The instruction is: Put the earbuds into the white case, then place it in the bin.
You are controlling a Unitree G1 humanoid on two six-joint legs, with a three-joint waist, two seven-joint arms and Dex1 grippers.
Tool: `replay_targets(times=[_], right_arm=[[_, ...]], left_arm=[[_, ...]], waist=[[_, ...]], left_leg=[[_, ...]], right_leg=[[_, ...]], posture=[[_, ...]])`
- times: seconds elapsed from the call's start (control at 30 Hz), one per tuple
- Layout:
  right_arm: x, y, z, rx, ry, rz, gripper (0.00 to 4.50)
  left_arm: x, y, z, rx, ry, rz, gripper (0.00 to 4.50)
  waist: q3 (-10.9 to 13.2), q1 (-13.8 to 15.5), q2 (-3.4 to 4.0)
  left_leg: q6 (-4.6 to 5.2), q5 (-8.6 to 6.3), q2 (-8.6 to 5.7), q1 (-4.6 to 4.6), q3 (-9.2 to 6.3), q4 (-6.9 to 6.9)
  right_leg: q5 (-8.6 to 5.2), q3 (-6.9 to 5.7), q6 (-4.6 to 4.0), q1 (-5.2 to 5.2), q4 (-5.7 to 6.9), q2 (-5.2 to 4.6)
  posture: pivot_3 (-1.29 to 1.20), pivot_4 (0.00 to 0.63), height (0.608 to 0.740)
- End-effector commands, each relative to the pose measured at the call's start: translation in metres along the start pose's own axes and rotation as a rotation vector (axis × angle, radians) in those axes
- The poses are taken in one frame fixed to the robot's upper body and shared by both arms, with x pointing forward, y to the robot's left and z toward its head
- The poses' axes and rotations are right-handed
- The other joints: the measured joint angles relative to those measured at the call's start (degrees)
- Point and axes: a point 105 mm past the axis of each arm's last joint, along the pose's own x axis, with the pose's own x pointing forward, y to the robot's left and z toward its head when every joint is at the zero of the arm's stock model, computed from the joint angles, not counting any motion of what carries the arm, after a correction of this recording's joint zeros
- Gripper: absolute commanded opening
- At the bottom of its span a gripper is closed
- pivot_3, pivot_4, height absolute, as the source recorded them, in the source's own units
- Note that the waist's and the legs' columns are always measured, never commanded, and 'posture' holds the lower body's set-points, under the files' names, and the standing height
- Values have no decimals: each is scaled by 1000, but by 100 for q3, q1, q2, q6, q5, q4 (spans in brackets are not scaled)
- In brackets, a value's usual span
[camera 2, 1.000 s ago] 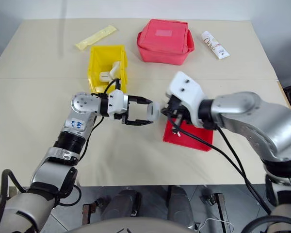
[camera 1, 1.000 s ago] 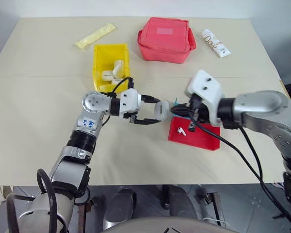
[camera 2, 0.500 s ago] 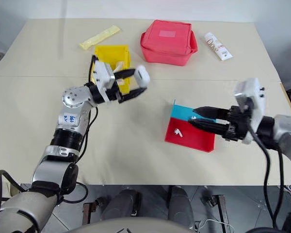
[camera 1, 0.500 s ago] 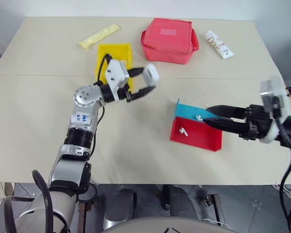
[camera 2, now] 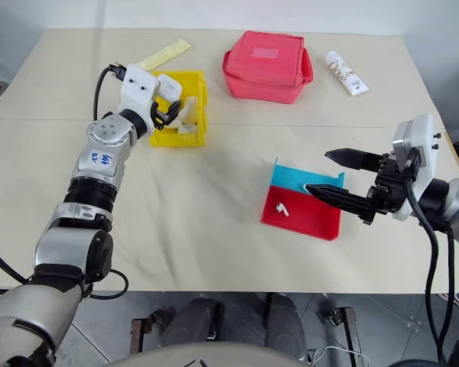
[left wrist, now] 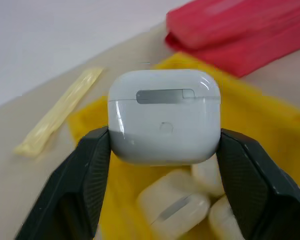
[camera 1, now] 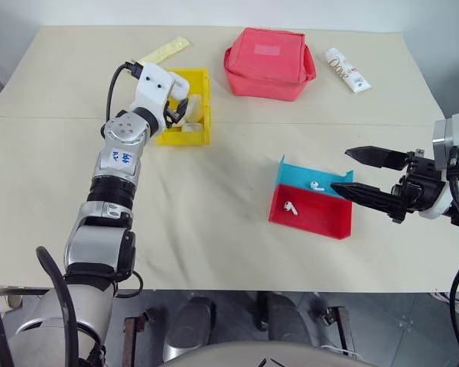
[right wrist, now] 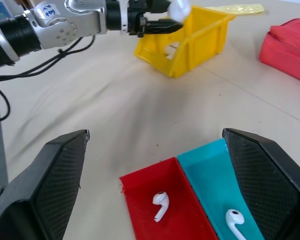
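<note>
Your left gripper [left wrist: 160,165] has its fingers [left wrist: 90,170] clenched on the white case [left wrist: 164,122], one on each side. In the last second you swung it away from the right arm and over to the bin [camera 1: 196,130], so only the drop remains. The lid is shut, yet both earbuds [right wrist: 160,204] lie in the trays [right wrist: 190,210]. The case's hinge faces the wrist, its long axis spanning finger to finger. Your right gripper [camera 1: 352,173] has pulled back, fingers released, near the trays.
</note>
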Motion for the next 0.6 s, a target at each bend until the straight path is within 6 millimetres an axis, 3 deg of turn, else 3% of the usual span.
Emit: replay_targets(times=[0.03, 0.1, 0.2, 0.33, 0.47, 0.6], right_arm=[[1, 1, 5, -35, -1, 6, 4500], [1, 0, 6, -37, 0, 14, 4500], [1, -2, 7, -37, 8, 37, 4500], [1, -6, 6, -39, 34, 54, 4500], [-7, -11, 1, -30, 89, 98, 4500], [-26, -9, -18, -15, 191, 148, 4500]], left_arm=[[-11, -9, 36, -18, -220, -101, 4462], [-27, -21, 49, -79, -355, -212, 4462], [-67, -44, 63, -74, -563, -439, 4462], [-101, -48, 64, -146, -663, -577, 4462], [-126, -37, 33, -173, -494, -665, 4462], [-153, -29, 19, -196, -454, -741, 4462]], waist=[[0, -7, 0], [0, -25, 1], [0, -48, 2], [0, -56, 3], [0, -80, 10], [1, -50, 11]], left_leg=[[-1, 0, 0, 0, 0, 0], [-5, -1, 4, 2, 0, -1], [-8, -1, 8, 2, 1, 0], [-13, -2, 21, 7, 1, 3], [-13, -2, 22, 17, 2, -2], [-8, -5, 23, 15, 0, -6]], right_leg=[[0, 0, 0, 0, 0, -1], [0, 1, 0, -1, 0, -4], [-1, 0, -2, -1, -1, -6], [-2, -1, -9, 4, -1, -1], [-5, 2, -15, 10, 0, 3], [-10, 1, -24, 10, -2, 4]], posture=[[0, 150, 740], [0, 150, 740], [0, 150, 740], [0, 150, 740], [0, 150, 740], [0, 150, 740]])
